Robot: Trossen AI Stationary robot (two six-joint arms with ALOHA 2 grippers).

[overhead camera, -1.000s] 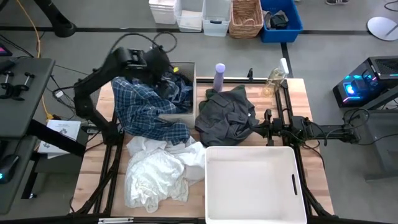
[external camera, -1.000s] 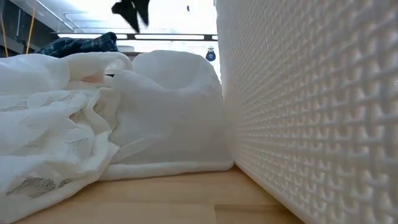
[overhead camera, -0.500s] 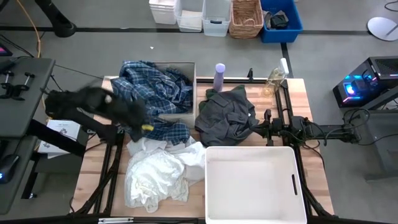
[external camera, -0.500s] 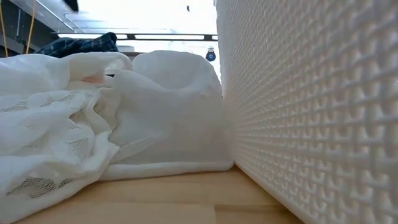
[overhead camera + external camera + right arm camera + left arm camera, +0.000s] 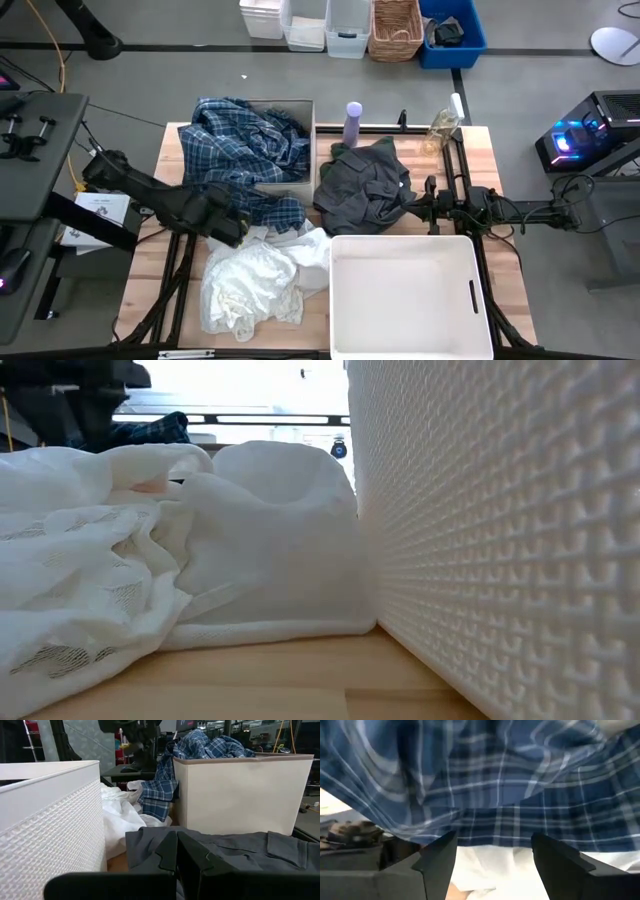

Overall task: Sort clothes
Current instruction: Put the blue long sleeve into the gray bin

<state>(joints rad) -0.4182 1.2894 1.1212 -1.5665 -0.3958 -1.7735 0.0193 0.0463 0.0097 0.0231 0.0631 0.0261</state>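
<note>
No legible writing; plaid shirt [image 5: 250,150] overhangs box [image 5: 296,190].

Left arm reaches low in from the counter's left edge, forearm near level; left hand [image 5: 228,222] toward mid-counter, fingers [image 5: 438,862] spread apart, nothing between them. Right arm lies stretched along the counter's right side; right hand [image 5: 412,207] near counter centre, fingers [image 5: 167,852] pressed together.
</note>
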